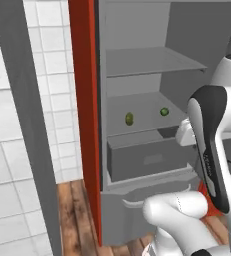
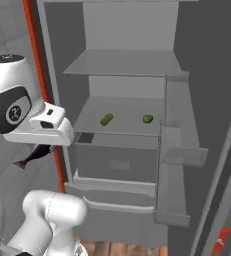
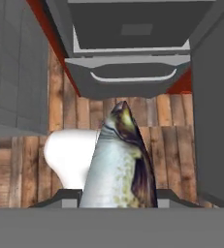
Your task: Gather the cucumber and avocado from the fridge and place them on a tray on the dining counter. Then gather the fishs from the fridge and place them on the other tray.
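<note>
gripper [image 3: 117,201] is clamped on a fish [image 3: 118,164], head pointing down at the wood floor just outside the fridge [image 2: 132,150], looks ready to haul off; cucumber [image 2: 106,119] and avocado [image 2: 147,119] sit on its middle shelf

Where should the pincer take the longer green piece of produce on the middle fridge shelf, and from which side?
Grip the cucumber across its middle, jaws spanning its narrow width. It lies flat and slightly slanted on the middle shelf, apart from the rounder avocado. Probably come in from the open front, since the upper shelf overhangs it. The pincer is shut on the fish, which must be set down first.
</note>
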### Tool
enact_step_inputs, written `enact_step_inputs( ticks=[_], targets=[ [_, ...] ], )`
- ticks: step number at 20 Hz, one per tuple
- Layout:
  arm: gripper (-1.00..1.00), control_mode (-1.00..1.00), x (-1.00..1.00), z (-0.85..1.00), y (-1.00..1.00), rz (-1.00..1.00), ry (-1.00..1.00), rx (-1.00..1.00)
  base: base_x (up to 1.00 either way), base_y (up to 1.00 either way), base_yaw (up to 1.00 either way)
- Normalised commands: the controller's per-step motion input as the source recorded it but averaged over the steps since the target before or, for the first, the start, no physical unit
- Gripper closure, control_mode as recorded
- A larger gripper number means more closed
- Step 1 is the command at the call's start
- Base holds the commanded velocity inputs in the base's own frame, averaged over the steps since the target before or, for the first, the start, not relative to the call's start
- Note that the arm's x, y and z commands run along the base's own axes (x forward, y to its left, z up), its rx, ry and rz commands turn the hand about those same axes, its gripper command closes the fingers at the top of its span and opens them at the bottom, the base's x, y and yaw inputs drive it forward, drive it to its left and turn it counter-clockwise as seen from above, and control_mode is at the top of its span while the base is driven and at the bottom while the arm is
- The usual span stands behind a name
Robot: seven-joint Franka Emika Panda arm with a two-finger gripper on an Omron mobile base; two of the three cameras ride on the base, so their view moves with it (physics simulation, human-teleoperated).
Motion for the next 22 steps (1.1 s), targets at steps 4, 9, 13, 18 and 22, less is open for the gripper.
enact_step_inputs(
  ticks=[4, 9, 13, 18, 22],
  targets=[
    [1.00, 1.00, 0.00, 0.00, 0.00, 0.00, 0.00, 0.00, -0.91, -0.04, -0.35],
    [1.00, 1.00, 0.00, 0.00, 0.00, 0.00, 0.00, 0.00, -0.97, 0.00, -0.50],
    [1.00, 1.00, 0.00, 0.00, 0.00, 0.00, 0.00, 0.00, -0.99, 0.00, -0.61],
    [1.00, 1.00, 0.00, 0.00, 0.00, 0.00, 0.00, 0.00, -0.93, 0.00, -0.76],
    [1.00, 1.00, 0.00, 0.00, 0.00, 0.00, 0.00, 0.00, -0.93, 0.00, -0.77]
  ],
)
